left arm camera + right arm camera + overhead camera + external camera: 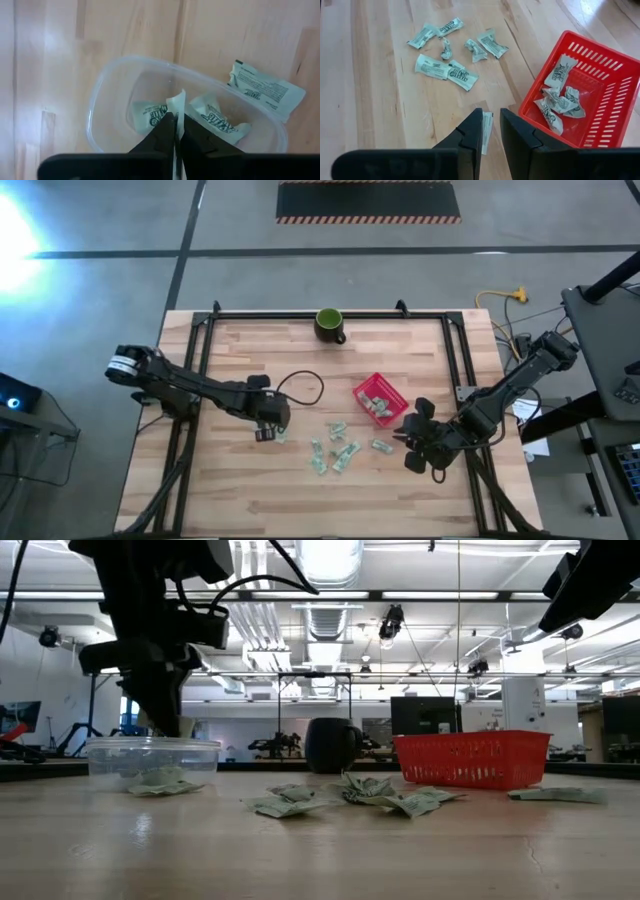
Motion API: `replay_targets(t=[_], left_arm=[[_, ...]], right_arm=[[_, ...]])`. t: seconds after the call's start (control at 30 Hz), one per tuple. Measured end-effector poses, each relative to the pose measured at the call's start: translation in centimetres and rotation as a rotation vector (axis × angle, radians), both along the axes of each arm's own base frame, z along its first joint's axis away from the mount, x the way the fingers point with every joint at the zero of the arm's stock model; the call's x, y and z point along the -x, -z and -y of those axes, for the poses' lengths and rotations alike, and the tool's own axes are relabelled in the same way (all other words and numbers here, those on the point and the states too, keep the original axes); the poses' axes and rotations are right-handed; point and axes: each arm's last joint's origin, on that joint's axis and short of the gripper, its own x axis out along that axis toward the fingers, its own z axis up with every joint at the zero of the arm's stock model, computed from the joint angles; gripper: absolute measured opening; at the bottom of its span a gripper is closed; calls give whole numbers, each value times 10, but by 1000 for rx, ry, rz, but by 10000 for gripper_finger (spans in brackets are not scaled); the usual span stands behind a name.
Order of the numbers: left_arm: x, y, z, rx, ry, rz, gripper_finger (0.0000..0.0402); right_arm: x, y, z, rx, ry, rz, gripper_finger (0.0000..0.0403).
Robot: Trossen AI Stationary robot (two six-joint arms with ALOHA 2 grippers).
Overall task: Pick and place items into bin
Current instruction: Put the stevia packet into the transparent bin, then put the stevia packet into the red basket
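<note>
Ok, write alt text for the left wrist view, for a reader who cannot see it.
The left gripper, fingers shut on a pale packet, hangs over a clear plastic tub on a wooden table. Two packets lie inside the tub, and another packet rests on the wood just outside its rim.
</note>
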Motion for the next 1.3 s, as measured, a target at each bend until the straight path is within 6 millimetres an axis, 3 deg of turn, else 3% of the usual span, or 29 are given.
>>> replay_targets(t=[0.47,0.77,1.03,1.3], left_arm=[[-3,-8,1,14,3,27,110],[0,-55,1,68,-17,214,116],[16,-100,7,147,6,496,116],[29,-126,15,205,57,685,116]], right_arm=[[0,0,-1,3,-19,-3,67],[-11,15,-13,-86,-153,8,88],[-23,49,-23,-97,-49,-102,133],[-31,81,-29,-85,46,-195,196]])
